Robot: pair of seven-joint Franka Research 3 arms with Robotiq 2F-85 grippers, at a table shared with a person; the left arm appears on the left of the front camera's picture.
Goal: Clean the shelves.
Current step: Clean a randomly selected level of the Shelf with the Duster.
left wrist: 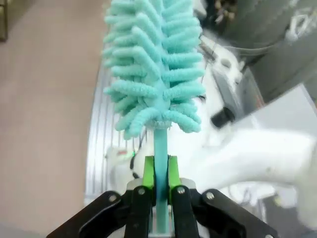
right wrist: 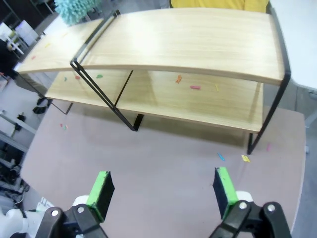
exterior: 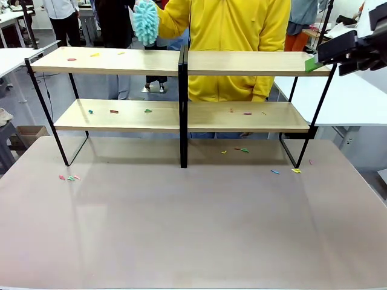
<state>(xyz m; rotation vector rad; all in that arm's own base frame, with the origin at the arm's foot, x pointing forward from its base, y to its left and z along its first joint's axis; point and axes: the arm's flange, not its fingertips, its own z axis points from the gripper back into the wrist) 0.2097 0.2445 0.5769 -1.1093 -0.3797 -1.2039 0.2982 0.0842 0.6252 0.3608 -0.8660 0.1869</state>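
The shelves [exterior: 242, 63] stand across the far half of the brown table, two pale wood boards in a black frame, also seen from above [right wrist: 198, 44]. Small coloured scraps [exterior: 113, 111] lie on both boards. My left gripper [left wrist: 158, 171] is shut on the teal handle of a fluffy teal duster [left wrist: 153, 69]. Another duster's head [exterior: 146, 22] shows just above the left half of the top board [right wrist: 74, 9]. My right gripper [right wrist: 162, 191] is open, fingers wide apart, held high at the right end of the top board [exterior: 313, 63].
A person in a yellow top [exterior: 230, 36] stands close behind the shelves. More scraps [exterior: 69, 178] lie on the tabletop near the frame's feet [exterior: 296, 171]. A white table [exterior: 351, 96] stands to the right, and a cardboard box [exterior: 30, 133] sits on the floor at left.
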